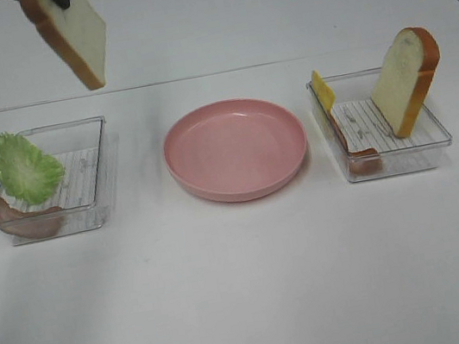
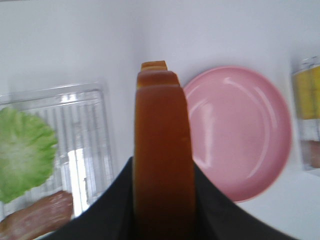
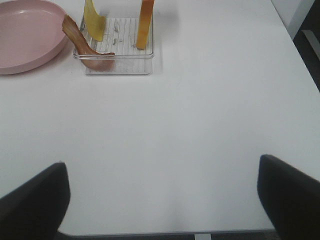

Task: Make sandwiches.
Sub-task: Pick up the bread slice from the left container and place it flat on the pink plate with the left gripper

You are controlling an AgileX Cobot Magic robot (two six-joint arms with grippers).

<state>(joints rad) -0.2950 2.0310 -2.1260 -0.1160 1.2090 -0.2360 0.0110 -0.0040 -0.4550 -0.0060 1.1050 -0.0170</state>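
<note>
Left gripper (image 2: 162, 210) clenching a bread slice (image 1: 72, 35) above the table's (image 1: 248, 291) far edge, right gripper (image 3: 162, 200) hovering released over its near edge

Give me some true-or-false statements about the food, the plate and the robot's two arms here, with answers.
1. The pink plate has nothing on it. True.
2. The left end effector holds the lettuce leaf. False: it grips a bread slice high above the table; the lettuce leaf lies in the left tray.
3. A second bread slice stands on edge in the right tray. True.
4. The right end effector is shut on the cheese slice. False: it is open over bare table; the cheese slice leans in the right tray.
5. A bacon strip hangs over the left tray's rim. True.
</note>
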